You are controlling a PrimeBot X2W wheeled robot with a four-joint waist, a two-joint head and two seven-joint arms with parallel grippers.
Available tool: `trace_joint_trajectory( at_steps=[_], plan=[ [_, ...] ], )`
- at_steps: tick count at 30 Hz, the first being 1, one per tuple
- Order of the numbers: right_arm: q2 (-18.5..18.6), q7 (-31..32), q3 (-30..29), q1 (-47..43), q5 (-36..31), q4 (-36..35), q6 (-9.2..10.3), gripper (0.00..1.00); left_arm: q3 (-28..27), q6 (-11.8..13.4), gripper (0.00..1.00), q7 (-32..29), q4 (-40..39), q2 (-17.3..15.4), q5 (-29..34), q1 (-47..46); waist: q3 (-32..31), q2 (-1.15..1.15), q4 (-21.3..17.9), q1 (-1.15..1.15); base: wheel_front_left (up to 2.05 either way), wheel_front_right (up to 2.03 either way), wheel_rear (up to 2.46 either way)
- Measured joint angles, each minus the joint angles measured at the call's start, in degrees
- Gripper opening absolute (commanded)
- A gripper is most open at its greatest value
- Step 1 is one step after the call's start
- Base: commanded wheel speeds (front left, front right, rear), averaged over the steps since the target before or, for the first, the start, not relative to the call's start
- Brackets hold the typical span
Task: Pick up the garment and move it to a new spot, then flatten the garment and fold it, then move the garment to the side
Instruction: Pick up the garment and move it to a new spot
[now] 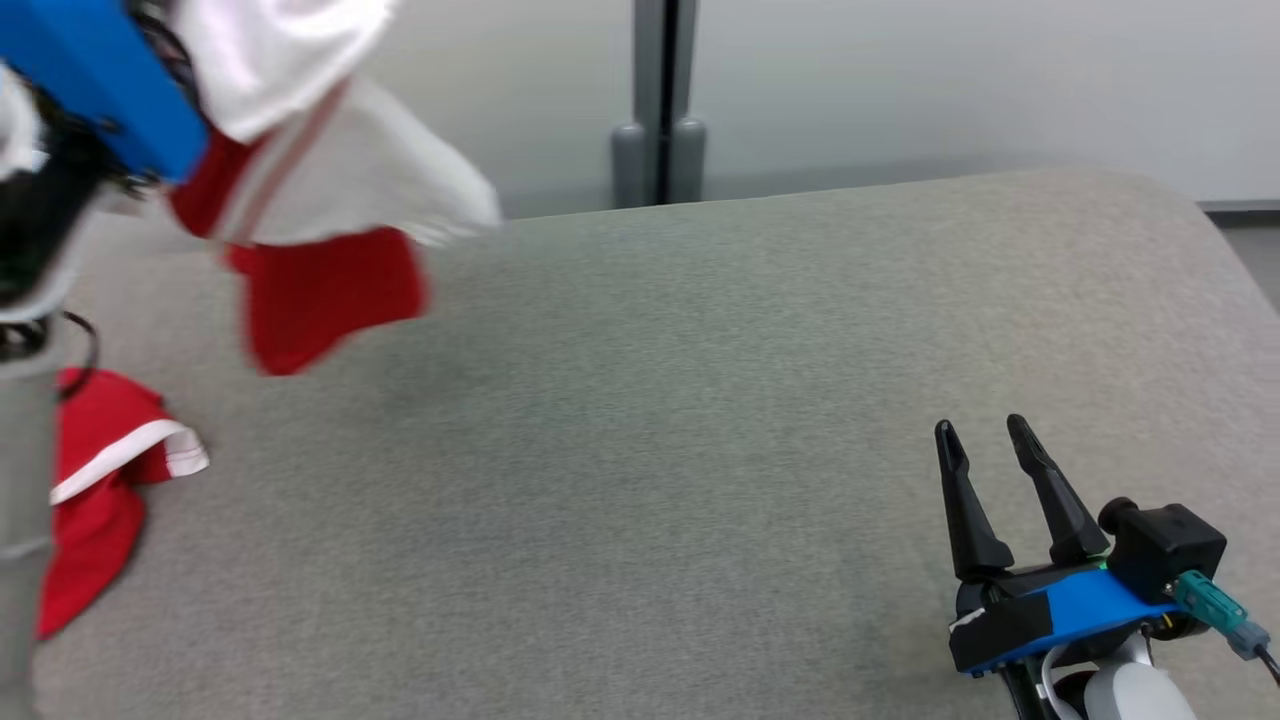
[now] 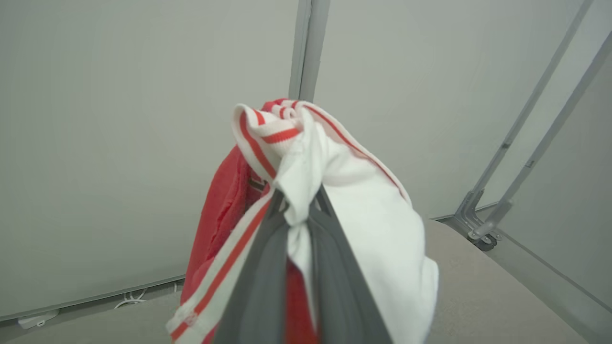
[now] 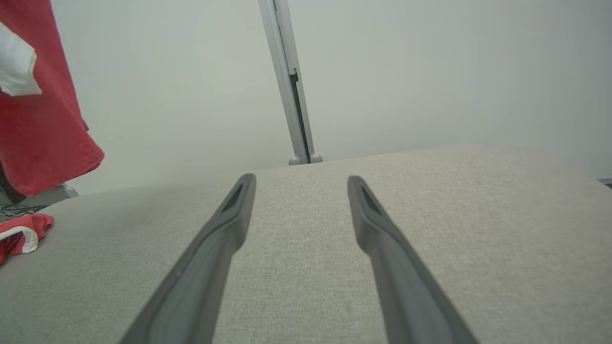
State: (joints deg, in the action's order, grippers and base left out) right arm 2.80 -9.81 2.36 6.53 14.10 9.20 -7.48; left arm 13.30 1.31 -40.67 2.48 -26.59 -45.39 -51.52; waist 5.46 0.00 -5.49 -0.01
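Note:
The garment point(image 1: 330, 200) is red and white with striped trim. It hangs in the air at the upper left of the head view, blurred, with a separate red and white garment resting on the grey table point(image 1: 650, 400). In the left wrist view my left gripper point(image 2: 296, 203) is shut on a bunched white fold of the garment point(image 2: 363, 215), which drapes over both fingers. My right gripper point(image 1: 985, 430) stands open at the lower right, low over the table and holding nothing. In the right wrist view its fingers point(image 3: 229, 224) are spread, with the garment point(image 3: 43, 129) at the far left.
The grey fabric-covered table has rounded far corners. A grey post point(image 1: 658, 100) stands behind its far edge against a pale wall. Slanted metal struts point(image 2: 516, 157) on a caster foot show at the right of the left wrist view.

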Motion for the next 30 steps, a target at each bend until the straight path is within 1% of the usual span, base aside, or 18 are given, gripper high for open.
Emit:
trace_joint_trajectory(
  at_steps=[5, 7, 11, 13, 16, 17, 18, 19, 21, 23, 24, 27, 30],
  plan=[
    [0.01, 0.25, 0.16, -0.33, 0.09, -0.2, 0.0, 1.0, 4.09, -0.74, 0.0, 2.11, -0.69, 4.34, 0.07, 4.41, -0.2, 0.0, -3.83, 0.01, 0.0, 0.0, 0.0],
    [0.01, 0.26, 0.51, -0.36, 0.2, -0.23, 0.0, 1.0, 5.75, -1.05, 0.0, 3.57, -0.02, 6.77, -0.16, 7.54, -0.23, 0.0, -5.23, 0.01, 0.0, 0.0, 0.0],
    [0.0, 0.4, 0.99, -0.35, 0.26, -0.52, 0.0, 1.0, 8.38, -1.37, 0.0, 6.75, 4.15, 11.34, -1.78, 13.75, -0.03, 0.0, -7.53, 0.01, 0.0, 0.0, 0.0],
    [0.01, 0.42, 0.93, -0.36, 0.26, -0.64, 0.0, 1.0, 10.11, -1.68, 0.0, 8.72, 7.14, 12.43, -0.45, 16.03, 0.23, 0.0, -8.27, 0.01, 0.0, 0.0, 0.0],
    [0.0, 0.52, 0.96, -0.45, 0.26, -0.86, 0.0, 1.0, 13.21, -1.65, 0.0, 12.43, 12.81, 13.41, 3.56, 18.58, 0.68, 0.0, -8.69, 0.01, 0.0, 0.0, 0.0],
    [0.01, 0.6, 0.97, -0.5, 0.25, -0.9, 0.0, 1.0, 14.18, -1.62, 0.33, 13.49, 14.66, 13.81, 4.67, 19.33, 0.75, 0.0, -8.73, 0.01, 0.0, 0.0, 0.0],
    [0.01, 0.63, 1.08, -0.63, 0.25, -0.94, 0.0, 1.0, 15.68, -1.89, 1.0, 14.36, 16.39, 14.05, 5.89, 20.04, 0.81, 0.0, -8.77, 0.01, 0.0, 0.0, 0.0],
    [0.0, 0.65, 1.13, -0.69, 0.25, -0.93, 0.0, 1.0, 16.24, -1.97, 1.0, 15.46, 18.16, 14.63, 6.22, 20.86, 0.83, 0.0, -8.79, 0.01, 0.0, 0.0, 0.0],
    [0.0, 0.67, 0.98, -0.75, 0.26, -0.96, 0.0, 1.0, 17.7, -2.9, 1.0, 17.2, 20.96, 15.5, 7.15, 22.19, 0.81, 0.0, -8.66, 0.01, 0.0, 0.0, 0.0],
    [0.0, 0.67, 0.96, -0.79, 0.24, -1.0, 0.0, 1.0, 18.02, -3.16, 1.0, 18.41, 21.94, 15.95, 7.34, 22.59, 0.79, 0.0, -8.46, 0.01, 0.0, 0.0, 0.0],
    [0.0, 0.74, 0.52, -0.85, 0.08, -1.15, 0.0, 1.0, 18.42, -3.69, 1.0, 21.8, 22.99, 16.46, 8.33, 22.76, 0.73, 0.0, -7.77, 0.01, 0.0, 0.0, 0.0],
    [0.0, 1.16, 0.08, -1.09, -0.48, -1.4, 0.0, 1.0, 17.88, -4.02, 1.0, 27.61, 23.08, 17.19, 8.76, 23.45, 0.47, 0.0, -6.37, 0.01, 0.0, 0.0, 0.0],
    [0.0, 1.64, -0.54, -1.88, -0.65, -1.69, 0.0, 1.0, 16.21, -4.07, 1.0, 33.96, 21.79, 17.53, 8.69, 25.46, -0.03, 0.0, -4.81, 0.01, 0.0, 0.0, 0.0]
  ],
)
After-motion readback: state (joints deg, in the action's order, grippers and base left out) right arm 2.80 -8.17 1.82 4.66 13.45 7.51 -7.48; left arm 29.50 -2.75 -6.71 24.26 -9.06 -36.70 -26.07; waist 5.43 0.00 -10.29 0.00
